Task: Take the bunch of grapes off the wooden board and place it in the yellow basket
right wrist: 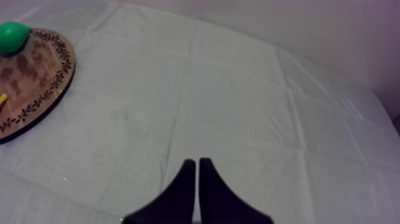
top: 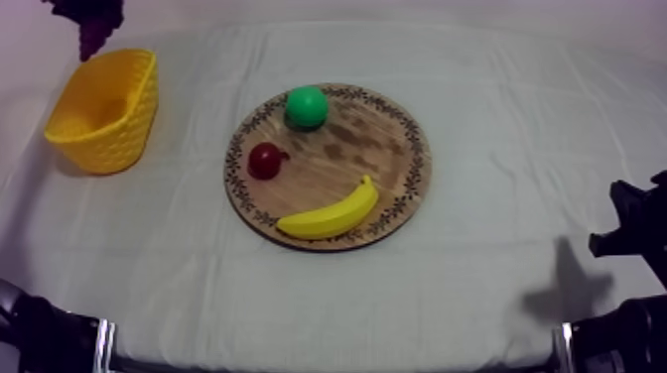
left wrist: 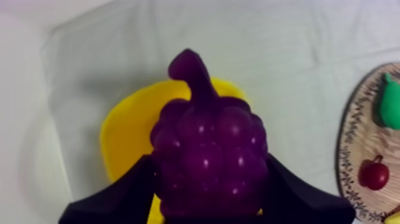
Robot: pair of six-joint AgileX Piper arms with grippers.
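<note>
While the left arm (top: 45, 337) is stretched out to the far left of the counter (top: 476, 288), its left tool (left wrist: 208, 164) points down over the yellow basket (top: 104, 109). Both black fingers (left wrist: 119, 196) are spread round the bunch of grapes (left wrist: 205, 149) and pinch it from either side. The bunch is off the wooden board (top: 372, 149) and held in the air. From the left wrist it hangs over the basket's open mouth, stem pointing away from the camera. From above it shows just over the basket's far rim. I cannot tell whether the lowest grapes touch that rim.

The basket stands on the grey-white cloth to the left of the board, apart from it. On the board lie three things:
- a green pear (top: 306, 105) at the far edge;
- a small red fruit (top: 265, 160) near the left edge;
- a banana (top: 330, 213) curved along the near edge.

Low at the right side of the counter sits the right arm (top: 635, 233), well apart from the board. From its wrist the right tool (right wrist: 197, 170) shows pressed together into a narrow wedge with nothing between the fingers, aimed over bare cloth beside the board.
</note>
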